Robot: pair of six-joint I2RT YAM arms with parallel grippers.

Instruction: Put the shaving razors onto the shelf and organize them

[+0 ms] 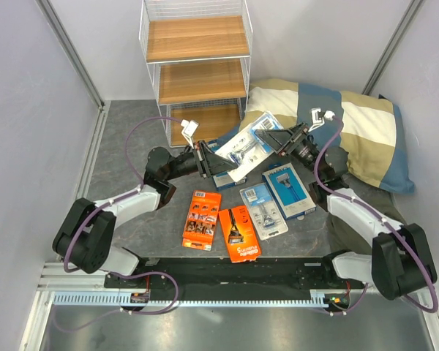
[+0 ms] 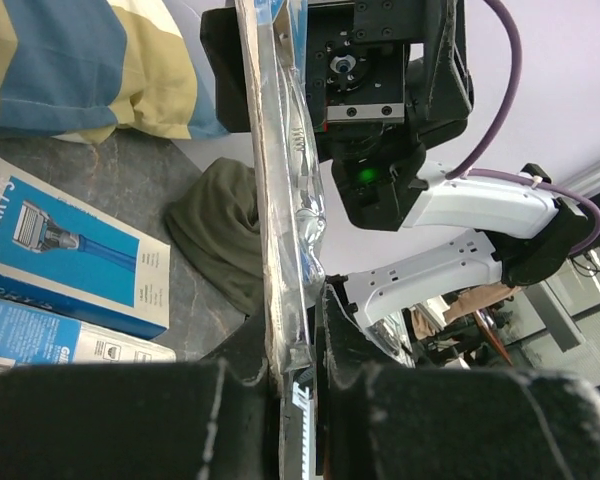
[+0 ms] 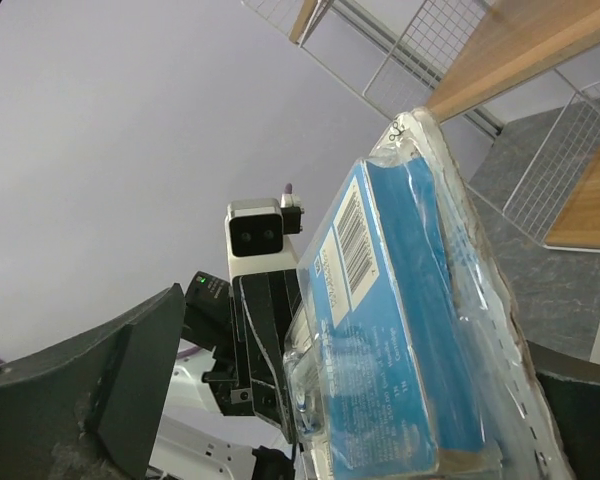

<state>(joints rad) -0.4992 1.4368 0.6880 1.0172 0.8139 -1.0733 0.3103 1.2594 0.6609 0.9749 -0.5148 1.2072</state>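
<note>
A clear blister razor pack with a blue top (image 1: 252, 142) hangs above the table between both arms. My left gripper (image 1: 205, 157) is shut on its left edge; the left wrist view shows the fingers (image 2: 298, 330) clamped on the thin plastic (image 2: 285, 200). My right gripper (image 1: 289, 139) is open, its fingers spread on either side of the pack's right end (image 3: 410, 330). On the table lie two orange packs (image 1: 202, 219) (image 1: 239, 234), a second clear pack (image 1: 263, 210) and a blue box (image 1: 287, 191). Another blue box (image 1: 223, 178) lies partly under the held pack. The wooden-tiered wire shelf (image 1: 196, 38) stands behind.
A blue-and-beige checked pillow (image 1: 358, 124) lies at the back right, close to the right arm. A dark olive cloth (image 2: 220, 230) lies beside it under the right arm. Grey walls close in both sides. The shelf's bottom tier (image 1: 205, 124) is just behind the left gripper.
</note>
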